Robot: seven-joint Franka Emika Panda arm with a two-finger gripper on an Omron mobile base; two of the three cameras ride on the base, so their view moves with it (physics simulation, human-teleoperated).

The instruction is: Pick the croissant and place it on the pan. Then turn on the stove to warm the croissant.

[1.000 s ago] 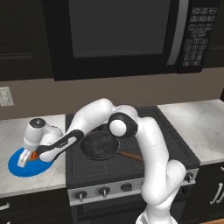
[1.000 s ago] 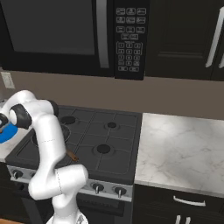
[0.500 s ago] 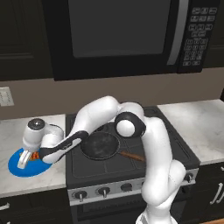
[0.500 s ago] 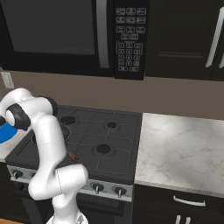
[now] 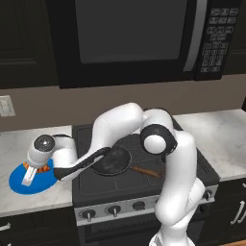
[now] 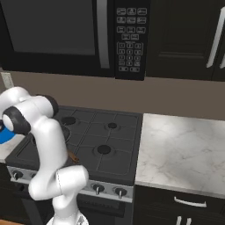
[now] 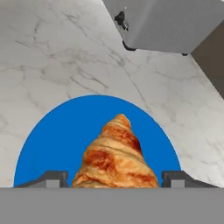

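The croissant lies on a flat round blue plate on the counter left of the stove. My gripper is open low over the plate, with one fingertip on each side of the pastry and a gap to it on both sides. From the left base view, the gripper hangs over the plate, and a bit of orange croissant shows beside it. The dark pan rests on the front left burner, its wooden handle pointing right.
A black microwave hangs above the stove. Silver knobs line the stove's front strip. Marble counter runs to the right of the stove. A wall outlet sits at the left behind the plate.
The arm's elbow has swung a little to the right. The hand has stayed over the blue plate, settling slightly around the croissant.
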